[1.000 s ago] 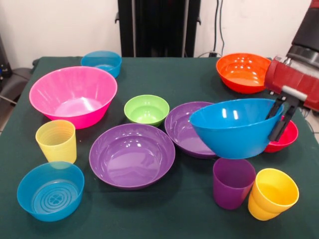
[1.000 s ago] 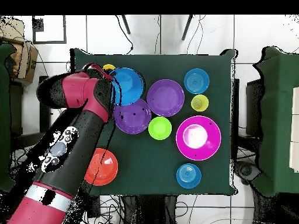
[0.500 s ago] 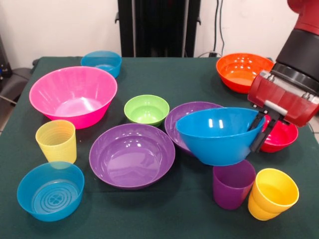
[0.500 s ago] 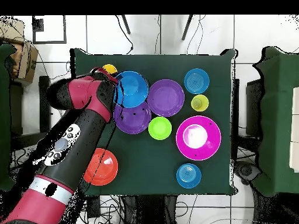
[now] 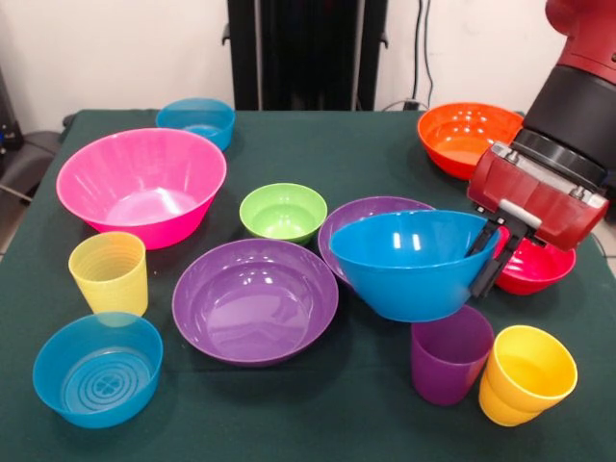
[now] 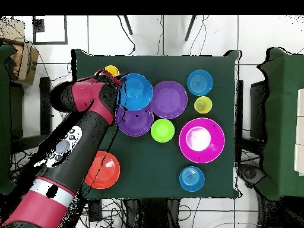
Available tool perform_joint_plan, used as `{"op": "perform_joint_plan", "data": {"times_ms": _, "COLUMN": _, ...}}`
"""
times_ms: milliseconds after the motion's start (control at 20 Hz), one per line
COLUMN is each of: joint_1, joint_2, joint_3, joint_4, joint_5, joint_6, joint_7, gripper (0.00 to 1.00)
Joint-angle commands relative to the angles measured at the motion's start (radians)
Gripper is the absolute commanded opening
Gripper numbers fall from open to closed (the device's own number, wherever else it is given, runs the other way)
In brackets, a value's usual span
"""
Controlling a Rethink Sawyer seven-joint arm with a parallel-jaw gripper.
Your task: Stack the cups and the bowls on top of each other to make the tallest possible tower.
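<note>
Carrying the blue bowl point(image 5: 412, 262) is the step in hand: you have it pinched by its rim on the side toward the red bowl point(image 5: 541, 269), the gripper point(image 5: 489, 258) with one jaw inside the wall and one outside, pressed onto the plastic. The bowl hangs clear of the cloth, nearly level, over the near edge of the further purple bowl point(image 5: 361, 219) and just above the purple cup point(image 5: 449, 351); in the overhead view it point(image 6: 135, 91) overlaps that purple bowl point(image 6: 134, 120). Judgement: no stack has begun yet, so this is an early move. You need a wide base next; either purple bowl would serve, the nearer one point(image 5: 254, 299) lying free and open. Lower the blue bowl level and centred before you release, since a rim grip lets it swing. Watch the purple cup and the yellow-orange cups point(image 5: 525, 373) just under the travel path, as a low pass could tip them. Elsewhere the green bowl point(image 5: 283, 212), pink bowl point(image 5: 141, 183), ribbed yellow cup point(image 5: 109, 272), two translucent blue bowls point(image 5: 97, 369) point(image 5: 196, 119) and orange bowl point(image 5: 467, 138) sit apart on the table point(image 5: 318, 144), untouched.
</note>
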Motion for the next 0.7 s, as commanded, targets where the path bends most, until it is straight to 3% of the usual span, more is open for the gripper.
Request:
{"op": "perform_joint_plan", "data": {"times_ms": 50, "joint_1": 0.018, "joint_2": -0.01, "joint_3": 0.058, "joint_4": -0.029, "joint_5": -0.014, "joint_6": -0.016, "joint_7": 0.138, "gripper": 0.0}}
{"op": "perform_joint_plan", "data": {"times_ms": 700, "joint_1": 0.035, "joint_2": -0.007, "joint_3": 0.042, "joint_4": -0.061, "joint_5": 0.027, "joint_6": 0.04, "joint_7": 0.182, "gripper": 0.0}}
